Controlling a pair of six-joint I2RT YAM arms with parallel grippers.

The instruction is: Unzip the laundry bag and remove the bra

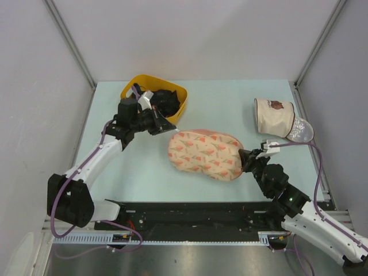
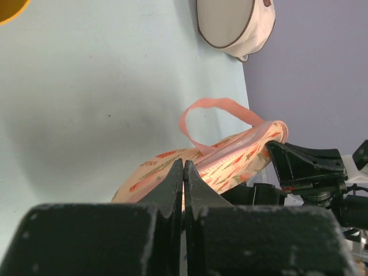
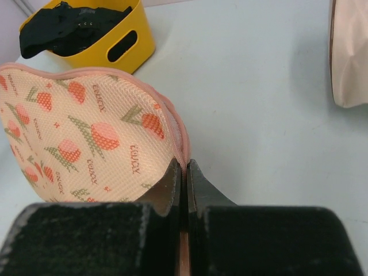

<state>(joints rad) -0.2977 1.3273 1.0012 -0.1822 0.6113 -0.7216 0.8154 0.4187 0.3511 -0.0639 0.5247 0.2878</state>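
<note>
The peach-pink laundry bag point(image 1: 204, 154) with red-orange print is held up zipped shut above mid-table. My left gripper point(image 1: 170, 129) is at its upper-left edge, jaws shut, with peach fabric showing between the fingertips point(image 2: 175, 172). In the left wrist view the bag point(image 2: 230, 158) sits just behind the tips and its pink loop point(image 2: 221, 106) stands up. My right gripper point(image 1: 246, 157) is at the bag's right end, shut on the pink zip trim point(image 3: 178, 135) of the bag point(image 3: 86, 144). The bra is hidden.
A yellow bin point(image 1: 175, 92) of black garments stands behind the left gripper and also shows in the right wrist view point(image 3: 123, 43). A beige cylinder bag point(image 1: 275, 118) lies at the back right, also in the left wrist view point(image 2: 230, 26) and the right wrist view point(image 3: 348, 57).
</note>
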